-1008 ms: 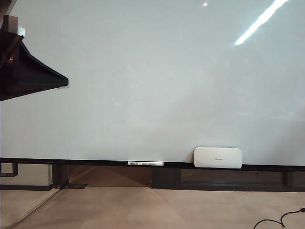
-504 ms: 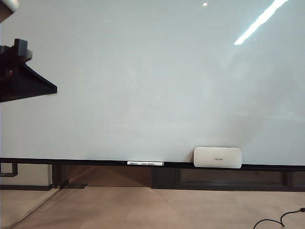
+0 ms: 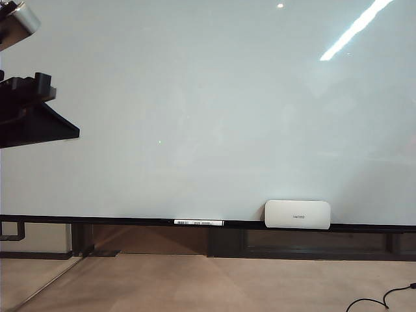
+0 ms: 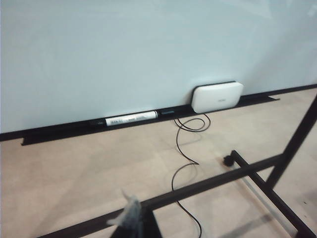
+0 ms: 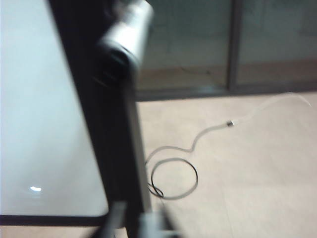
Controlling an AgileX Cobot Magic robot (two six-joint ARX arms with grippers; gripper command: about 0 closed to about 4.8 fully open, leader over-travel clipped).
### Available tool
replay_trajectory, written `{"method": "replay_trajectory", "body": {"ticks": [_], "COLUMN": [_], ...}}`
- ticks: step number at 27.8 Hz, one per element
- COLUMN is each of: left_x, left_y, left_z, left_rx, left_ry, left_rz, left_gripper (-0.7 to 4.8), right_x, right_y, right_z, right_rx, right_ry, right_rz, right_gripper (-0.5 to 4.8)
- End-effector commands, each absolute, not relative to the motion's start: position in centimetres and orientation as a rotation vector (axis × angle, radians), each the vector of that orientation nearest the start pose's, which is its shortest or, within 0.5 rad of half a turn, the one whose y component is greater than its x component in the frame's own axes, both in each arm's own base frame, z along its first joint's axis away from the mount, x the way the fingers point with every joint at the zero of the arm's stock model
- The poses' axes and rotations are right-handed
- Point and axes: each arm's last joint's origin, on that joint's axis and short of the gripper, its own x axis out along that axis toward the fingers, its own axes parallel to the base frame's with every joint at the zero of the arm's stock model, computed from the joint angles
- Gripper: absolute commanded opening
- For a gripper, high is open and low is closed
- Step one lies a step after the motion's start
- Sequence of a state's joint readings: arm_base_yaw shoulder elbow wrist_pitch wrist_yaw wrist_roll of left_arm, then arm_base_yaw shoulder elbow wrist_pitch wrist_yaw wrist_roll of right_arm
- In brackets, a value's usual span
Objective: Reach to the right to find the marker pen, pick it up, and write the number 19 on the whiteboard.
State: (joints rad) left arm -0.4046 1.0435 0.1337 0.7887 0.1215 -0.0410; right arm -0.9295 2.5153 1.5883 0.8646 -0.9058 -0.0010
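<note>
**Condition noted.** The whiteboard [image 3: 208, 117] was found bare; no stroke of the number 19 was seen on it. What was taken to be the marker pen [image 3: 198, 223], a white-labelled stick, was lying flat on the ledge [image 3: 97, 220] along the board's lower edge, well to the left of the eraser [image 3: 297, 214] and untouched.

**Grippers.** Of the left gripper [image 4: 130, 218] only a pale, blurred tip was shown by its wrist camera, well short of the ledge and above a dark stand. Whether its fingers stood wide or narrow could not be told. In the exterior view a dark wedge of arm [image 3: 32, 120] was seen at the board's left edge. The right gripper [image 5: 141, 223] was seen as a smear close beside the board's dark side frame [image 5: 114, 139], and its finger state could not be told either. Nothing was seen to be held.

**Risks judged.**
- The right gripper could strike the side frame, given how near it was.
- The pen could be missed or rolled along the ledge (it lay low and flush), should the fingers arrive too narrow or off-line.
- The eraser could be taken in error, being the more prominent white object.
- The loose cable [image 4: 184, 148] on the floor could be snagged by a low reach.
</note>
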Motion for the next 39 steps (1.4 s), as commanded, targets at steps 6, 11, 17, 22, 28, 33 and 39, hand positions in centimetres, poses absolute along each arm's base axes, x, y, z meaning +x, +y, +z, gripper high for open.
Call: {"method": "replay_trajectory", "body": {"ticks": [6,11,17,22,28,33,39], "left_x": [16.7,16.7,16.7,16.7,16.7,16.7,16.7], "left_y": [-7.5,-7.5,-7.5,-7.5,-7.5,-7.5,-7.5], "left_z": [16.5,16.3,16.3,16.3,16.2,16.1,16.1], "left_rx": [-0.016,-0.013,-0.013,-0.013,-0.012,-0.012,-0.011], "left_ry": [0.152,0.169,0.169,0.17,0.178,0.181,0.181], "left_rz": [-0.518,-0.517,-0.517,-0.516,-0.516,-0.516,-0.511], "left_gripper": [-0.05,-0.05,-0.05,-0.05,-0.05,-0.05,-0.05], "right_x": [32.7,33.1,33.6,34.4,35.3,35.9,36.1], "right_y": [-40.0,-39.8,-39.4,-39.4,-39.2,-39.1,-39.1], "right_z": [10.7,11.0,11.4,12.3,13.2,13.6,13.6], "right_rx": [-0.052,-0.079,-0.119,-0.129,-0.151,-0.14,-0.131], "right_ry": [-0.037,-0.059,-0.091,-0.109,-0.131,-0.123,-0.122], "right_rz": [-0.019,-0.032,-0.045,-0.048,-0.046,-0.04,-0.081], "right_gripper": [2.38,2.85,2.85,2.85,2.85,2.85,2.84]}}
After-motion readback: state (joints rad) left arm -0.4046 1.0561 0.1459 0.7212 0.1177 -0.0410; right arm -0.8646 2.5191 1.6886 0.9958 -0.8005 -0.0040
